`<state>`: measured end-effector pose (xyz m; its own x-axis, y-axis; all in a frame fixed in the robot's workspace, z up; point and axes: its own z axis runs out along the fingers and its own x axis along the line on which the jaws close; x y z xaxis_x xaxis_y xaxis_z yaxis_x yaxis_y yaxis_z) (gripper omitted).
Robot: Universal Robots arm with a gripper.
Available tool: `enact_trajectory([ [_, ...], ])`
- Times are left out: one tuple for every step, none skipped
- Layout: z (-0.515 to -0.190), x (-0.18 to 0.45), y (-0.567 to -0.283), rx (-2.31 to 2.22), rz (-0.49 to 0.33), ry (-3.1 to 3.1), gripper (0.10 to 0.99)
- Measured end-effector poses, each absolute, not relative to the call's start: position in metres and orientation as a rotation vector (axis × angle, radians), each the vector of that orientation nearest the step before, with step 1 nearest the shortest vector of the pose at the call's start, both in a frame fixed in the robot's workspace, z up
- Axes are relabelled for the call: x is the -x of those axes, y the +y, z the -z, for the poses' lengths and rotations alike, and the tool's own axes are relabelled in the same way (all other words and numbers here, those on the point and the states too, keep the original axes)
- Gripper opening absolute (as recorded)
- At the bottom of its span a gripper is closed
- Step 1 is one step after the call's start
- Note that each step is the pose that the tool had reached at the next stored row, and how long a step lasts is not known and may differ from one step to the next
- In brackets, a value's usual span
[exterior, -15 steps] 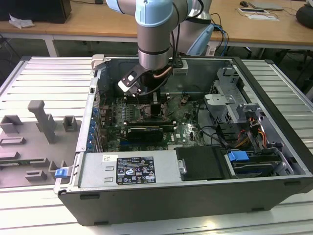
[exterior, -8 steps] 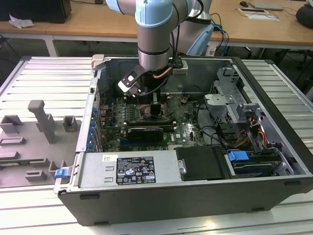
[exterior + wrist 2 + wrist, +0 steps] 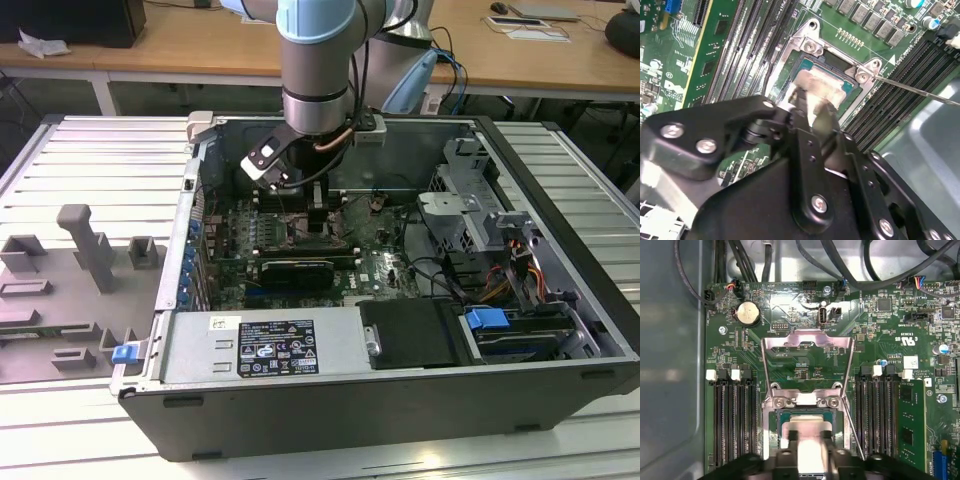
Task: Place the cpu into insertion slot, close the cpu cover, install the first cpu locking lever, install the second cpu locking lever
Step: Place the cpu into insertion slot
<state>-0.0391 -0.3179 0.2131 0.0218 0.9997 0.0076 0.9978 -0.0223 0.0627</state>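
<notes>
In the exterior view, my black two-fingered gripper (image 3: pixel 318 215) reaches down into the open grey computer case (image 3: pixel 560 180). It stands at about 12 o'clock from the long black rectangular card (image 3: pixel 295 270).

In both wrist views my jaws are over the cpu (image 3: pixel 807 427) (image 3: pixel 822 87) but do not grip it. It is a small, flat, square chip with a pale silver-grey metal top and a thin teal border. It lies level, metal face up toward my wrist. Being square, it has no long axis, and its edges run parallel to the rim of the insertion slot (image 3: pixel 772 407) (image 3: pixel 810 47), a square silver-rimmed socket with a dark centre.

The chip sits within that rim. I cannot tell whether it is fully seated.

The cpu cover (image 3: pixel 807 342), a thin silver frame plate, is swung open on its hinge, and green board shows through its window. A thin wire lever (image 3: pixel 910 90) slants beside the socket.
</notes>
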Motion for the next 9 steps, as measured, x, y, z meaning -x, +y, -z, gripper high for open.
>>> enact_trajectory([
  [-0.2135, 0.0391, -0.3179, -2.217, -0.076, 2.168, 0.290],
  [-0.2139, 0.0390, -0.3179, -2.217, -0.076, 2.168, 0.231],
  [-0.2144, 0.0391, -0.3180, -2.217, -0.076, 2.168, 0.110],
  [-0.2145, 0.0391, -0.3179, -2.217, -0.076, 2.168, 0.106],
  [-0.2150, 0.0391, -0.3180, -2.217, -0.076, 2.168, 0.106],
  [-0.2154, 0.0391, -0.3180, -2.217, -0.076, 2.168, 0.106],
  [-0.2156, 0.0391, -0.3180, -2.217, -0.076, 2.168, 0.106],
  [-0.2160, 0.0391, -0.3180, -2.217, -0.076, 2.168, 0.106],
  [-0.2168, 0.0391, -0.3180, -2.217, -0.076, 2.168, 0.106],
])
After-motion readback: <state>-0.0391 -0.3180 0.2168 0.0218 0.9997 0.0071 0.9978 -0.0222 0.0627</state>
